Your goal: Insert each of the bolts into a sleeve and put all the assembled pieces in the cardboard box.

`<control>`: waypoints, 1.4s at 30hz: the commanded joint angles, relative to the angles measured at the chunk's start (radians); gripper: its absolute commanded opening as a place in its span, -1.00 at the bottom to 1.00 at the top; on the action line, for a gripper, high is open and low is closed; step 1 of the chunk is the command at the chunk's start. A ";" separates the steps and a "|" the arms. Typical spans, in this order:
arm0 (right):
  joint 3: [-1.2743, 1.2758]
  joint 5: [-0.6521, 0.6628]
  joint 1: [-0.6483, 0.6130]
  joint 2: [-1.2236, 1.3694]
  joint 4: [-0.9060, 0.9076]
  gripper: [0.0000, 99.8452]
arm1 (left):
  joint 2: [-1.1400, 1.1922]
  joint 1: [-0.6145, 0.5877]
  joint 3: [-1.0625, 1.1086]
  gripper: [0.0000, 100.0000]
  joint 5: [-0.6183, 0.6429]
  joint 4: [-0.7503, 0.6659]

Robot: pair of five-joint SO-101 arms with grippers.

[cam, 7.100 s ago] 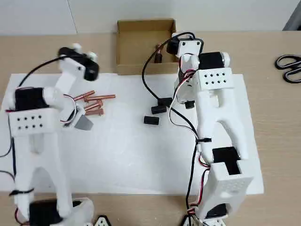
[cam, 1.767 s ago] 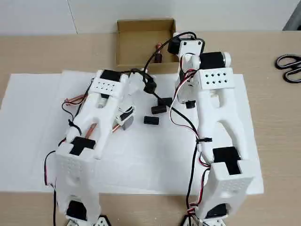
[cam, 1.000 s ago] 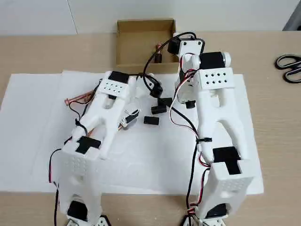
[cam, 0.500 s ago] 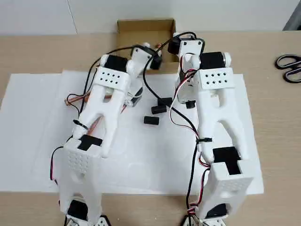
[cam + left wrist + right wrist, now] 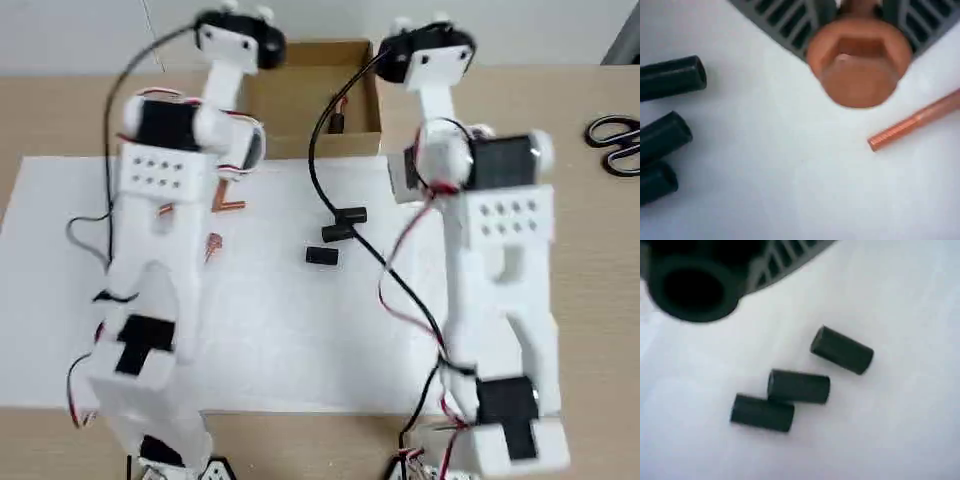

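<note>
My left gripper point(image 5: 858, 20) is shut on a copper bolt point(image 5: 860, 65), whose hex head faces the left wrist camera. My right gripper point(image 5: 700, 257) is shut on a black sleeve point(image 5: 690, 286), open end toward the right wrist camera. Both arms are raised above the white sheet point(image 5: 300, 340), the left arm point(image 5: 160, 170) over the loose bolts point(image 5: 228, 204) and the right arm point(image 5: 490, 200) to the right of three loose sleeves point(image 5: 337, 232). The cardboard box point(image 5: 300, 85) at the back holds one assembled piece point(image 5: 337, 120).
A loose bolt shaft point(image 5: 915, 122) lies under the left gripper, with sleeves point(image 5: 670, 77) farther off. Three sleeves point(image 5: 799, 386) lie below the right gripper. Scissors point(image 5: 615, 140) rest on the wooden table at the far right.
Both arms have risen from the sheet. The right arm lifted a sleeve from beside its base side. The left arm swung back to the left with the bolt.
</note>
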 commanded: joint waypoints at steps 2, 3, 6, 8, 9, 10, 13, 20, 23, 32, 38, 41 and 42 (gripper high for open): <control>-0.012 0.011 0.004 -0.222 0.005 -0.99 | -0.233 0.005 0.001 -0.99 0.003 0.018; -0.012 0.011 0.004 -0.260 0.005 -0.99 | -0.285 0.011 0.022 -0.99 0.003 0.018; -0.012 0.011 0.004 -0.372 0.005 -0.99 | -0.448 0.038 0.101 -0.99 0.003 0.017; -0.012 0.011 0.004 -0.435 0.005 -0.99 | -0.559 0.061 0.159 -0.99 0.003 0.015; -0.011 0.011 0.004 -0.466 0.005 -0.99 | -0.611 0.075 0.188 -0.99 0.003 0.009; -0.005 0.011 0.004 -0.492 0.005 -0.99 | -0.663 0.087 0.220 -0.99 0.003 0.002; 0.071 0.003 0.004 -0.581 0.005 -0.99 | -0.813 0.114 0.329 -0.99 0.005 -0.029; 0.411 0.002 -0.025 -0.839 -0.044 -0.99 | -1.123 0.115 0.691 -0.99 0.161 -0.218; 0.637 0.002 -0.091 -0.946 -0.166 -0.99 | -1.209 0.120 0.891 -0.99 0.236 -0.393; 1.324 0.002 -0.254 -1.187 -0.736 -0.99 | -1.307 0.120 1.411 -0.99 0.371 -0.896; 1.616 0.002 -0.289 -1.285 -0.964 -0.99 | -1.306 0.173 1.538 -0.99 0.377 -1.099; 1.737 0.002 -0.291 -1.333 -1.044 -0.99 | -1.306 0.242 1.555 -0.99 0.377 -1.142; 1.772 -0.008 -0.298 -1.351 -1.069 -0.99 | -1.306 0.261 1.555 -0.99 0.377 -1.142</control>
